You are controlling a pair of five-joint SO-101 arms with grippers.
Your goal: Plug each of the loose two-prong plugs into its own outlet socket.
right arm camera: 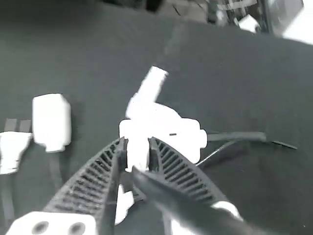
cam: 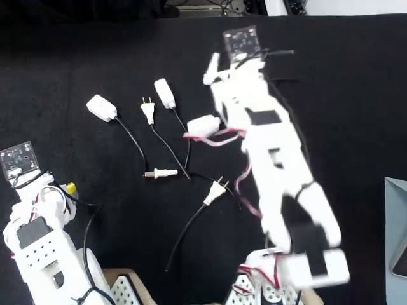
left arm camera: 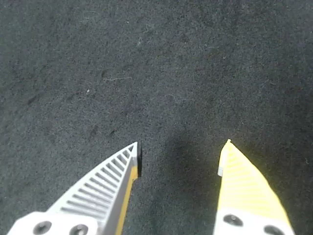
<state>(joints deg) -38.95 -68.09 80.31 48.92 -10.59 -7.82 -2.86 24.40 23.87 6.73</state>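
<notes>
Plug (right arm camera: 159,132) pinched by right gripper (right arm camera: 137,146); left gripper (left arm camera: 181,152) spread over black cloth (left arm camera: 146,63)

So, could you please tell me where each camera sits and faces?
High view: fixed overhead, looking down on the black cloth, left arm and right arm.
Left wrist view: on that wrist, facing bare cloth between the open left fingers.
Right wrist view: on that wrist, facing the white socket the right fingers grip.
Shared: high view shows that socket too.

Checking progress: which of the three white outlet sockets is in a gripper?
The rightmost socket, clamped in the right gripper; the leftmost socket and the centre socket lie free.
</notes>
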